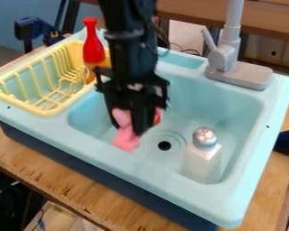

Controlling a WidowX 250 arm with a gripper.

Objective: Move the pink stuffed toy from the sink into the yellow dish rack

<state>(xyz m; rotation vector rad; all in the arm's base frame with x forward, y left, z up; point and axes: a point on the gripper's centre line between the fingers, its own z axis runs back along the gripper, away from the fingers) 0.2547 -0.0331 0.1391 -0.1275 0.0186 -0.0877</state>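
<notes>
Sink point(141, 175) — pink object point(127, 139) in jaws

1. I have my black arm point(128, 45) coming in from the top edge, a bit left of centre, running almost straight down.
2. A grey band point(124, 34) rings it near the top, and thin cabling loops off its right-hand side in my view.
3. Below, the gripper point(128, 131) hangs from its wider black carriage, pointing downward.
4. My two fingers point(138, 119) reach down side by side, closed on a load that keeps a gap between them.
</notes>
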